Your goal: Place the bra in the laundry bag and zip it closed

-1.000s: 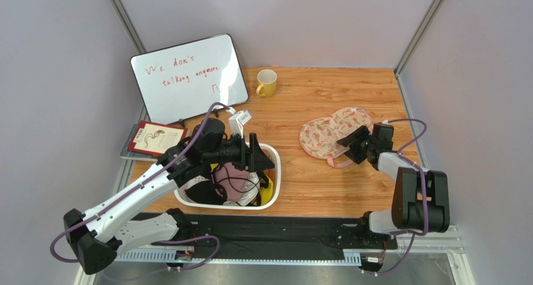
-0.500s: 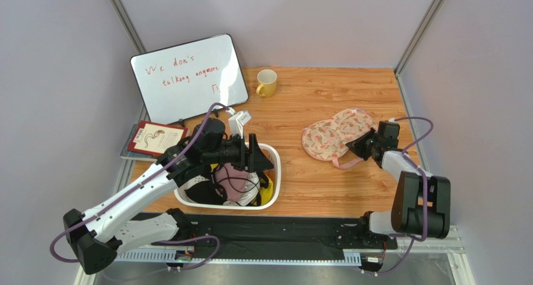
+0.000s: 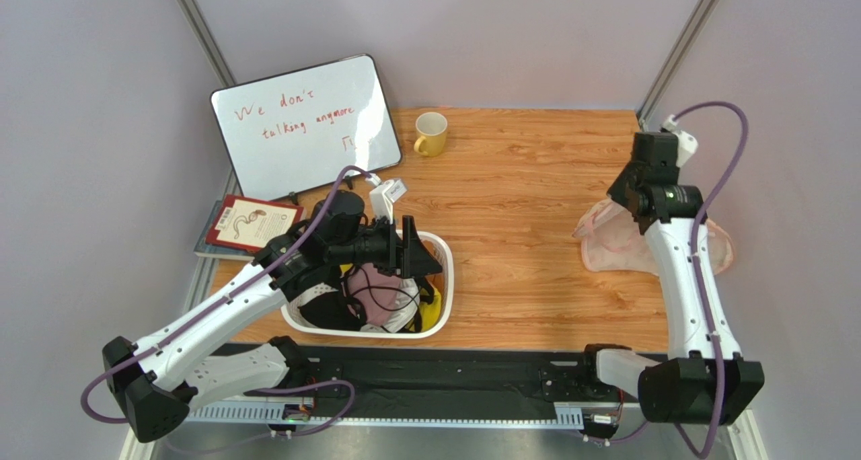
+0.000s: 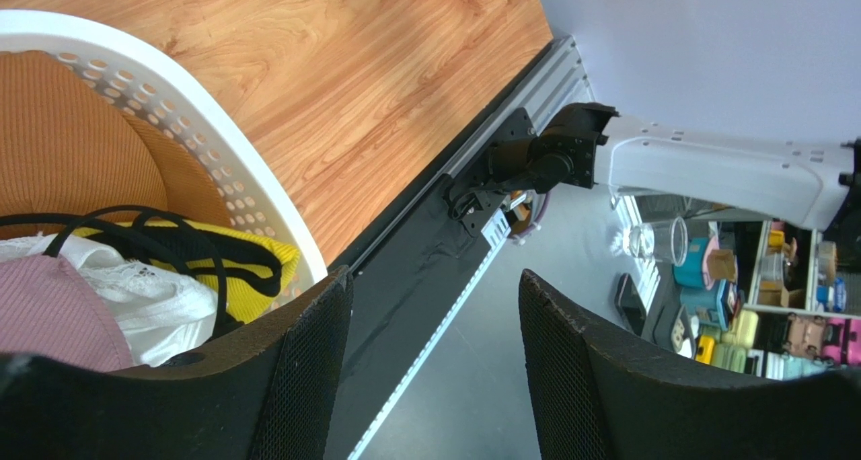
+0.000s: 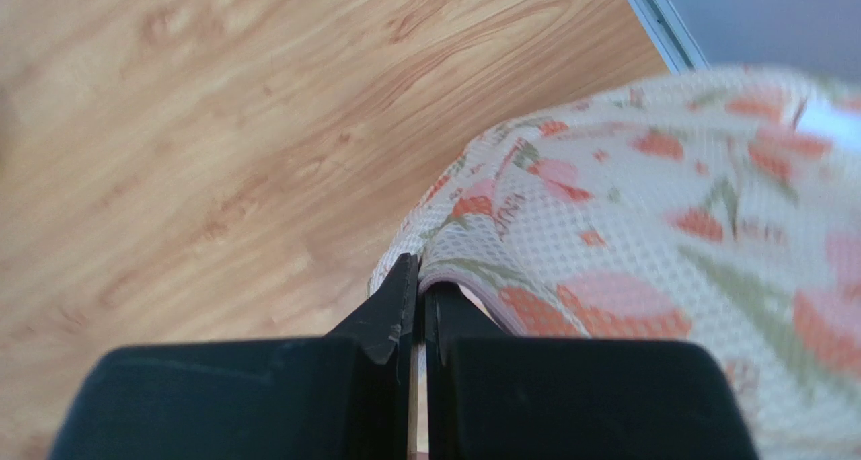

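The right gripper [image 5: 416, 283] has its fingers pinched tight on the edge of the laundry bag [image 5: 647, 208], which drapes away from them. The left gripper [image 4: 433, 294] is spread wide, holding nothing (it hangs over the white slotted basket [image 4: 202, 147]). The bra [image 4: 45, 309] lies in the basket, beside one finger.

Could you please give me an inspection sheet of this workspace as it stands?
Surface: wooden table, no spills seen.
Job's things: laundry bag pinched at its edge, at the table's right; bra in the white basket.
Clutter: whiteboard, yellow mug, book.
Grippers: left gripper open above basket; right gripper shut on the bag.
Cables: purple cable along each arm.
Surroundings: grey walls.
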{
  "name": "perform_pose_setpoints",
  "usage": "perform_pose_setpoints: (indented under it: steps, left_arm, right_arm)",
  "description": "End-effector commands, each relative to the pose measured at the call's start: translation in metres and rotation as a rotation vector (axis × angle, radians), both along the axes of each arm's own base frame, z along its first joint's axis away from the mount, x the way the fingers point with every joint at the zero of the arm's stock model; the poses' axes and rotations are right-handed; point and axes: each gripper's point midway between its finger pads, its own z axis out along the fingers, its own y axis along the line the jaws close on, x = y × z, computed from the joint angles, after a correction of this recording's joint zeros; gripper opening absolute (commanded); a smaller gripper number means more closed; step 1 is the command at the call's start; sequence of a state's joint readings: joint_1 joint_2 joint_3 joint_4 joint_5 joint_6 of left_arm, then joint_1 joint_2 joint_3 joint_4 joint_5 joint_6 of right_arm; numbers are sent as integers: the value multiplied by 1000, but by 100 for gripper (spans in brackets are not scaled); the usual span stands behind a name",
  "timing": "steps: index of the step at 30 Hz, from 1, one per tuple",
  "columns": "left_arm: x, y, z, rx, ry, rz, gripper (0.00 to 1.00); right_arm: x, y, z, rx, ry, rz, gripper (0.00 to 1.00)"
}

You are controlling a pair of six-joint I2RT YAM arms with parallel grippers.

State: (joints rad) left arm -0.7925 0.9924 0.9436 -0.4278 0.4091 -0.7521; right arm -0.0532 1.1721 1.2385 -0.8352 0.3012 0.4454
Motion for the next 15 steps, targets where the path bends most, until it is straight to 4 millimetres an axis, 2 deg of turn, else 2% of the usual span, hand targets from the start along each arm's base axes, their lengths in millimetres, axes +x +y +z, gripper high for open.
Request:
perform_pose_setpoints:
  steps: [1,2,3,4,5,6,8,9,11,12,13,15]
  left_arm:
    - [-2,-2,25,-59,-53,-13,67]
    - [-4,0,25,-62,-54,-12,67]
    - [-5,1,24,-55,-50,-9,67]
    - [-4,3,24,-52,-52,-3,67]
    - [-6,5,26,-54,-59,-1,67]
    - [-6,7,25,-45,-55,7,67]
    - [-8,11,28,-44,-67,13,67]
    - [-8,14,26,-29,-59,23,67]
    - [-10,18,30,-27,-68,30,67]
    - [-10,19,29,-20,-65,35,67]
    - [-10,21,29,-18,-68,38,67]
    - [-11,23,29,-10,-64,42,67]
  right_arm:
    - [-2,23,-9,-268,295,182,0]
    - [4,42,-28,-323,398,259,0]
    - [16,52,-26,-360,416,309,0]
    - [23,63,-34,-383,448,347,0]
    - [27,82,-41,-395,475,408,0]
    - [42,96,-60,-410,522,444,0]
    - [55,118,-70,-458,533,478,0]
    - [68,130,-77,-469,538,503,0]
    - [77,151,-86,-479,553,551,0]
    - [84,158,-100,-492,586,565,0]
    - [93,165,-92,-502,565,578,0]
    - [96,174,-93,-534,579,610,0]
